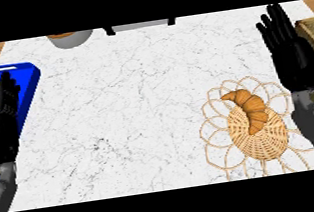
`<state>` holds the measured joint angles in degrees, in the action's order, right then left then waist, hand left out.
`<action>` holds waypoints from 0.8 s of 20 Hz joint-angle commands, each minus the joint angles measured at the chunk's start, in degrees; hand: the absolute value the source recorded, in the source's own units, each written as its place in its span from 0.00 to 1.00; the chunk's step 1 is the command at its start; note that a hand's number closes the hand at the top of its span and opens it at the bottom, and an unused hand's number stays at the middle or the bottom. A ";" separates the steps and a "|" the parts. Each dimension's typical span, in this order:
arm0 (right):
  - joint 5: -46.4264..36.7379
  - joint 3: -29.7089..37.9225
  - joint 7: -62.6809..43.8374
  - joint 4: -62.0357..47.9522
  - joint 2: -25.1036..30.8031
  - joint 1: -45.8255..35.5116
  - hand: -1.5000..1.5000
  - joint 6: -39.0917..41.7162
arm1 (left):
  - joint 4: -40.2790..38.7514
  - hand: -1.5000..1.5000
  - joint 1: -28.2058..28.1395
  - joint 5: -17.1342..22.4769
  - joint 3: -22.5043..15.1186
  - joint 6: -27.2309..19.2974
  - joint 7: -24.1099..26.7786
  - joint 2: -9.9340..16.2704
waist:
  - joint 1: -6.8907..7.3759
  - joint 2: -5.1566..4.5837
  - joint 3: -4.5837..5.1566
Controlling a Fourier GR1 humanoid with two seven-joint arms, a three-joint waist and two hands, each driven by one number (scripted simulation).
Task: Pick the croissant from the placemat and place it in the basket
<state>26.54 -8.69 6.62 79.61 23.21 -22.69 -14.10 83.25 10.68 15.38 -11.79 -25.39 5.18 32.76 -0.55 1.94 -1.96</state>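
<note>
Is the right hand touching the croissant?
Apart. The head view shows the right hand open, with the placemat's woven loops between it and the croissant.

Two black hands — the left hand [1, 117] and the right hand [290, 54] — have slim, segmented fingers; each joins a smooth grey forearm, boxy and matte.
</note>
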 commanded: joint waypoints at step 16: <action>-35.06 -16.48 -11.64 20.21 3.07 15.93 0.00 -17.57 | 10.73 0.50 -7.12 4.51 -5.07 1.11 -1.54 -10.57 | -0.69 -1.25 2.23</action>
<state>0.76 -24.59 3.33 98.15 24.84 -7.59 -22.91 92.91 4.06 19.93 -16.34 -24.39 4.63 22.25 -0.74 0.56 0.14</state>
